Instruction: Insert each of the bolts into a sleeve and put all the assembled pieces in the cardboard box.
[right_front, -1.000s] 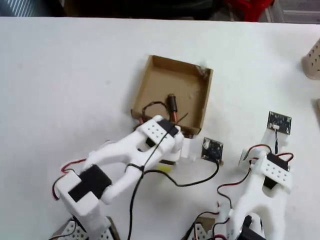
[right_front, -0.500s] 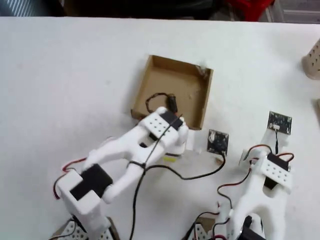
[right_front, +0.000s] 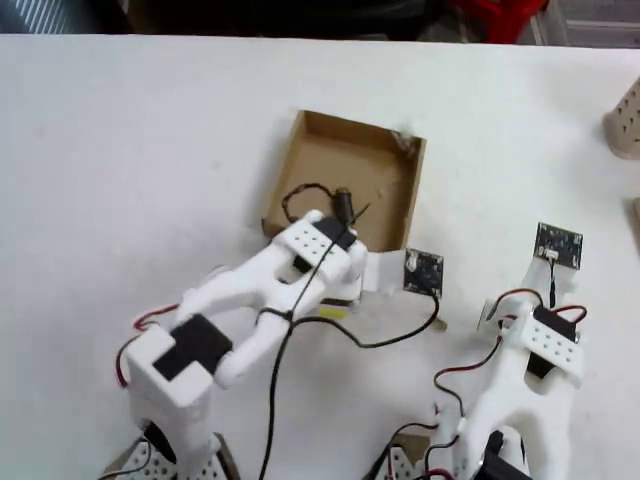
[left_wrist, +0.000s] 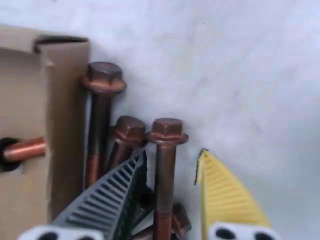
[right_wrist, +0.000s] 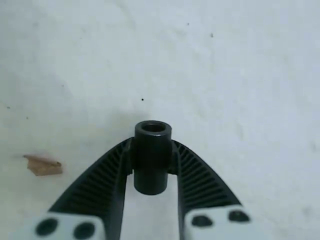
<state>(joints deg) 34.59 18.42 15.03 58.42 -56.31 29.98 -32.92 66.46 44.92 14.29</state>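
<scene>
The white table (right_front: 120, 150) holds the box (right_front: 285, 175) in the middle. The left arm (right_front: 250, 300) is at the box's near side, and the right arm (right_front: 530, 370) is at the near right, well apart. The left gripper (left_wrist: 172, 154) is open over a bunch of bolts (left_wrist: 127, 132) lying just beside the box, and one bolt (left_wrist: 165, 172) sits between its fingers, close to the gray one and apart from the yellow one. The right gripper (right_wrist: 151, 145) pinches a black sleeve (right_wrist: 151, 162) that stands upright.

Left claw (left_wrist: 172, 156) spread apart, right claw (right_wrist: 151, 145) pinched around a sleeve (right_wrist: 151, 161)
</scene>
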